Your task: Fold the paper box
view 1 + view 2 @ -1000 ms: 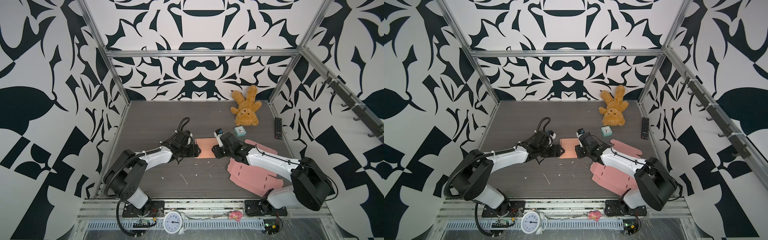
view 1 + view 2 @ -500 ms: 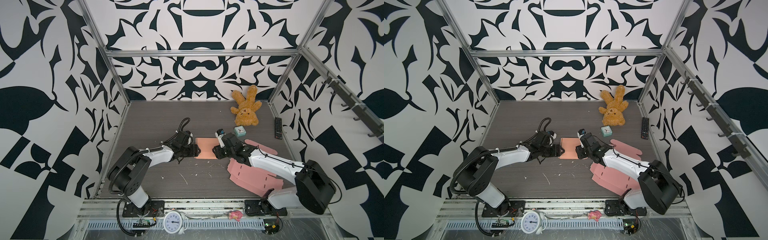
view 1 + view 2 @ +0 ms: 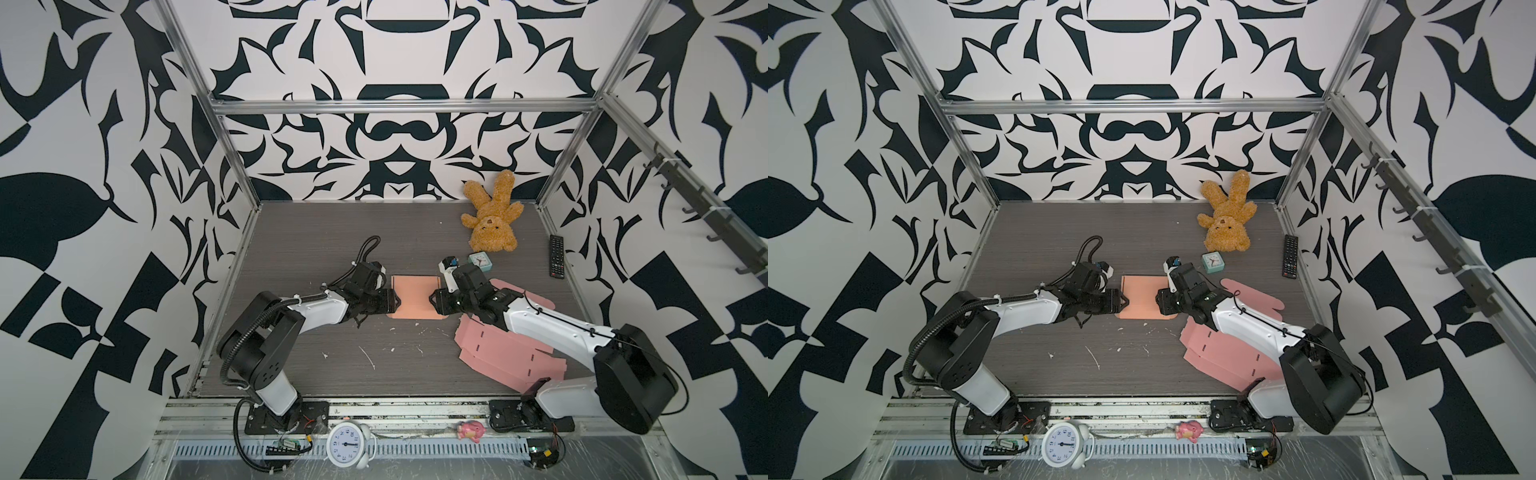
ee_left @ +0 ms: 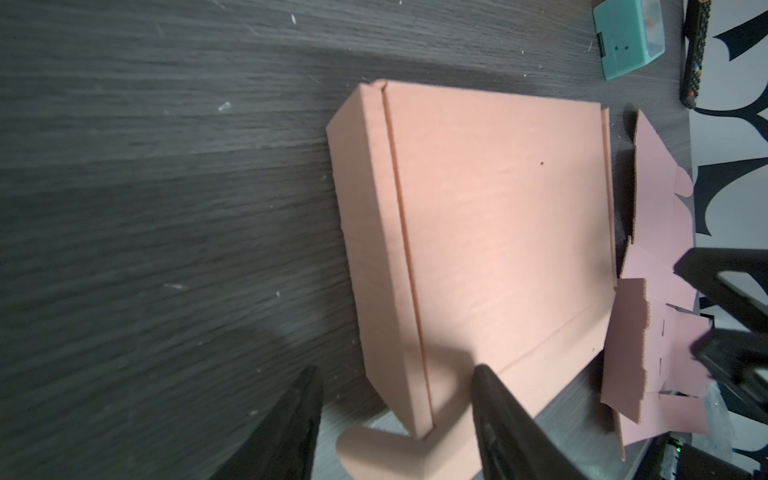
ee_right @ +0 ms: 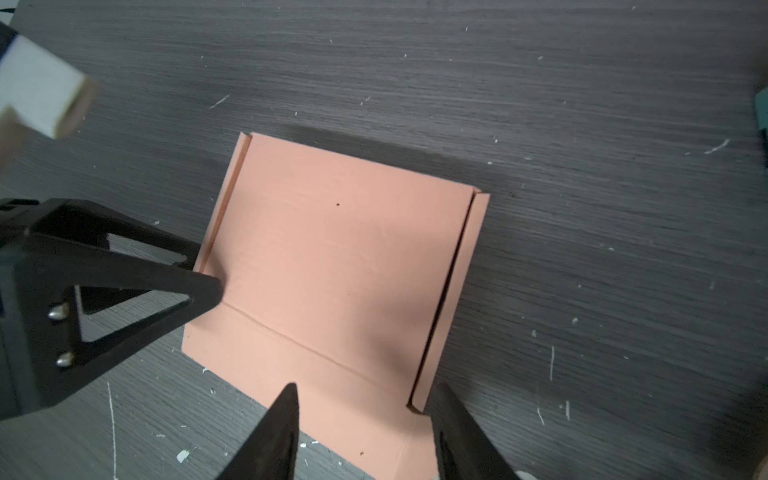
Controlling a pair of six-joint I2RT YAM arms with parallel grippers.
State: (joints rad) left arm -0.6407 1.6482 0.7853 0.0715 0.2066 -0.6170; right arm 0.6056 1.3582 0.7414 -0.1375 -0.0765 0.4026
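Plainly, the paper box point(image 3: 415, 297) is light, thin corrugated card, salmon-coloured and matt. It will likely slide on the dark wood-grain table point(image 3: 311, 232) under any sideways push, and crease wherever it is pinched hard. It lies near the table's centre in both top views, lid folded down between the standing 9 o'clock and 3 o'clock walls point(image 5: 457, 286), its front flap still sticking out. The left gripper point(image 4: 395, 395) straddles the end of the front flap at the near left corner, jaws apart and clamping nothing. The right gripper point(image 5: 365, 407) stands likewise parted over the near corner of the 3 o'clock wall. The best hold is probably on those walls close to the scored lines, where the card is stiffest. Flat pink blanks point(image 3: 507, 353) lie at 4 o'clock.
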